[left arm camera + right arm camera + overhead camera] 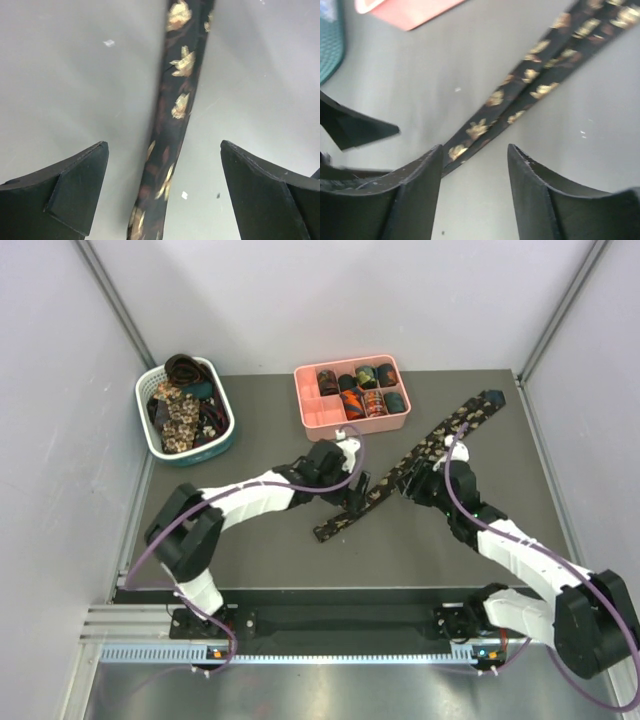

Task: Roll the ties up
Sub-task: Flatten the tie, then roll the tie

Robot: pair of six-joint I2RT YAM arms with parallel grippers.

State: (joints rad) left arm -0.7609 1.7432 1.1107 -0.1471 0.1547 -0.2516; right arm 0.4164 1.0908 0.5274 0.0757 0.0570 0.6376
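A long dark tie with beige floral print (415, 462) lies flat and diagonal on the table, from near front centre to the back right. My left gripper (352, 498) is open over its lower part; in the left wrist view the tie (175, 115) runs between the spread fingers (80, 185). My right gripper (420, 483) is open and empty beside the tie's middle; in the right wrist view the tie (520, 95) passes just beyond the left finger (420, 180). Several rolled ties (365, 388) sit in the pink tray. More ties (182, 405) lie in the basket.
The pink divided tray (318, 418) stands at the back centre. The white-and-teal slotted basket (222, 440) stands at the back left. Grey walls close in the table on both sides and behind. The tray's corner (410, 12) shows in the right wrist view.
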